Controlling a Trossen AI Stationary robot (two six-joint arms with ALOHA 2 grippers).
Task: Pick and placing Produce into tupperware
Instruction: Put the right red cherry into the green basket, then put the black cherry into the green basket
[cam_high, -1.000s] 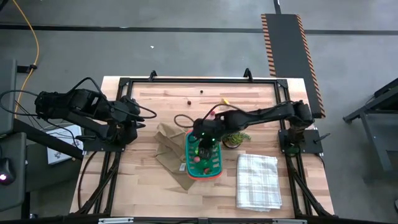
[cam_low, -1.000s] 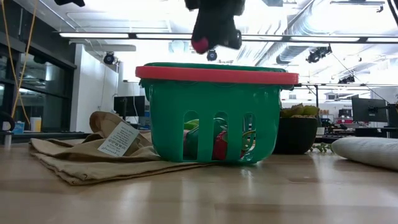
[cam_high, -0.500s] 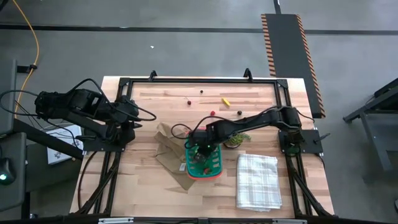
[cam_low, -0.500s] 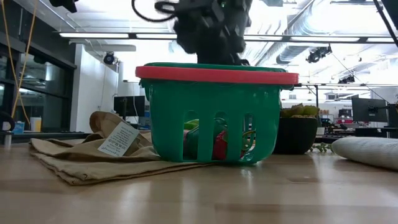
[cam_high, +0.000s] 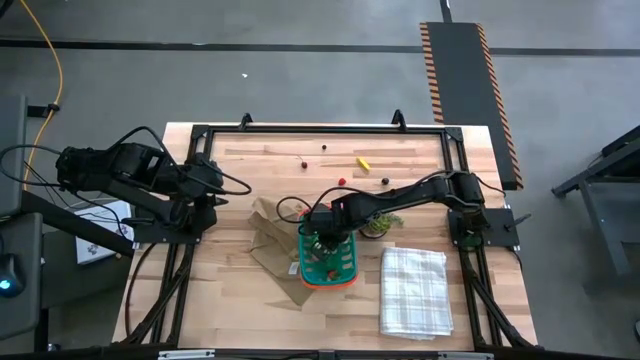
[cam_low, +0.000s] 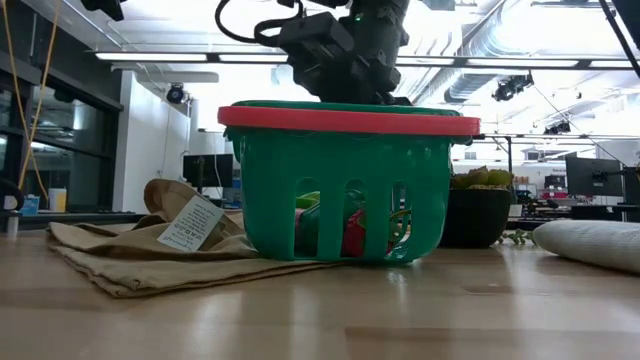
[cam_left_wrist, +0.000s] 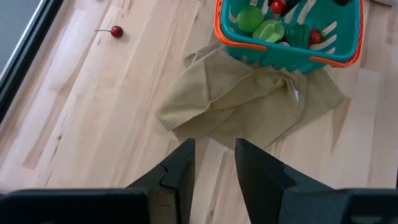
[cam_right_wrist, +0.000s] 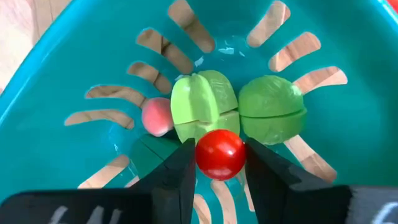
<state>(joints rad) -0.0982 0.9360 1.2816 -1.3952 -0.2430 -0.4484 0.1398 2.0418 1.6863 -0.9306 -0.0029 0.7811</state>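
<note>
The teal tupperware (cam_high: 342, 272) with an orange rim (cam_low: 345, 120) stands on a brown cloth. In the right wrist view it holds two green pieces (cam_right_wrist: 202, 106) (cam_right_wrist: 272, 109) and a pink piece (cam_right_wrist: 156, 117). My right gripper (cam_right_wrist: 219, 165) reaches down inside it, shut on a small red ball (cam_right_wrist: 220, 152). Loose produce lies farther off on the table: a red ball (cam_high: 342, 183), a yellow piece (cam_high: 363, 162) and dark berries (cam_high: 323, 147). My left gripper (cam_left_wrist: 214, 158) is open and waits at the table's left side (cam_high: 215, 180). My right gripper pinches the red ball (cam_right_wrist: 220, 152) between its two fingers (cam_right_wrist: 178, 168), one on either side. It comes from above, pointing down into the tupperware. The ball is just above the green pieces; whether it rests on them I cannot tell.
A brown cloth lies under and left of the tupperware. A dark potted plant (cam_high: 378, 222) stands just right of it, and a white checked cloth (cam_high: 413, 290) lies near the right front. A stemmed red ball (cam_left_wrist: 115, 31) lies beyond the brown cloth.
My right gripper, carrying the red ball, has come from above the tupperware's rim down into it, shifting toward the table's near edge. It has kept shut on the ball. In the last half second it has hardly moved.
</note>
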